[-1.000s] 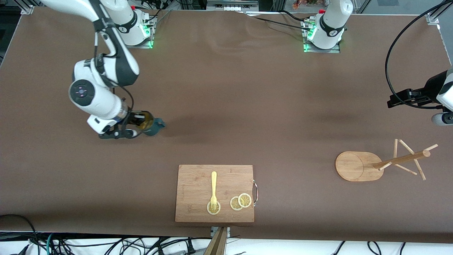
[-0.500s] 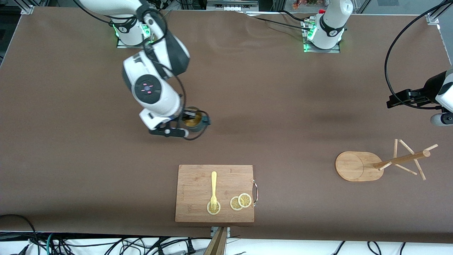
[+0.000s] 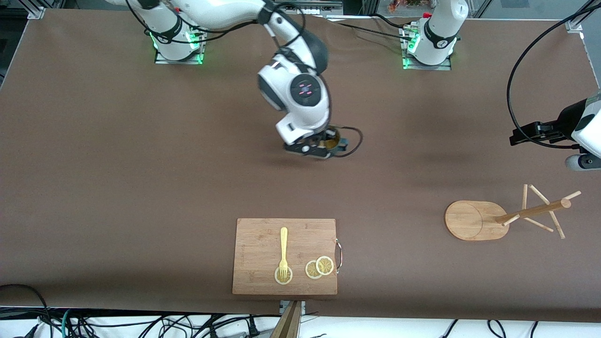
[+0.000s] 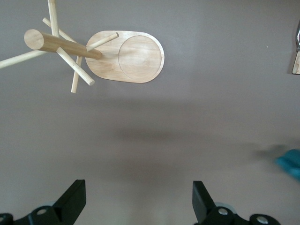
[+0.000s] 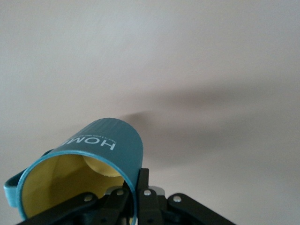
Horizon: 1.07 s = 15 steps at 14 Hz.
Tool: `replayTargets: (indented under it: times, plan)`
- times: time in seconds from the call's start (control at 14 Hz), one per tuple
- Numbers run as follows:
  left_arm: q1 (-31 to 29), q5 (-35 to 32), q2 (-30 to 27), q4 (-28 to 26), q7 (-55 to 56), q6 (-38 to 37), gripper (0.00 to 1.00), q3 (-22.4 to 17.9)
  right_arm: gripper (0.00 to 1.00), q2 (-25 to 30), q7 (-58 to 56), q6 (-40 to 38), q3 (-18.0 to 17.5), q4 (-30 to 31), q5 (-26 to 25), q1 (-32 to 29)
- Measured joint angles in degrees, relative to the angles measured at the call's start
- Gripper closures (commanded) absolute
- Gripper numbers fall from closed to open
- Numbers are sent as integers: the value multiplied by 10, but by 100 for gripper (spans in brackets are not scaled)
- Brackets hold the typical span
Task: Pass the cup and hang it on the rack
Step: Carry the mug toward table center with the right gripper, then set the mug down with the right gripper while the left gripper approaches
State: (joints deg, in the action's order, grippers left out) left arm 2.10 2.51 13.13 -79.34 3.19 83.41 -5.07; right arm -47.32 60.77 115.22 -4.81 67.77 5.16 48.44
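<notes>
Teal cup (image 3: 334, 142) pinched by right fingers (image 5: 140, 185) mid-table; left fingers (image 4: 75, 199) wide

White capitals reading "HOM" stand on the ribbed teal outer wall of the cup (image 5: 101, 145), seen upside down in the right wrist view; the word runs on out of sight around the wall, so its end cannot be told. A line of smaller white print runs beside it, too fine to read. No other lettering, number or sign is legible on anything else.
</notes>
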Motion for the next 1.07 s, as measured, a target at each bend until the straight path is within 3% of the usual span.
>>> replayTargets:
  times: [0.21, 0.64, 0.71, 0.79, 0.86, 0.93, 1.0, 1.07]
  plan:
    - [-1, 0, 1, 0, -34, 0, 0, 0, 100, -49, 34, 50, 12, -9, -5, 56]
    - [-2, 8, 14, -6, -288, -1, 0, 0, 100, -61, 35, 67, 18, -18, -23, 62]
    - [-2, 19, 18, -14, -336, -2, 0, 0, 96, -62, 35, 69, 18, -18, -23, 62]
    - [-2, 32, 21, -29, -382, -2, 0, 0, 67, -62, 34, 69, 18, -18, -24, 62]
    - [-1, 45, 24, -47, -427, 0, 0, 0, 54, -62, 34, 70, 19, -18, -24, 62]
    - [0, 53, 26, -66, -472, 8, 0, 1, 32, -62, 34, 71, 19, -18, -24, 62]
    - [2, 57, 28, -87, -521, 26, 0, 2, 3, -62, 34, 71, 20, -20, -24, 62]
    - [4, 61, 29, -106, -567, 45, 0, 5, 0, -62, 34, 70, 20, -23, -24, 62]
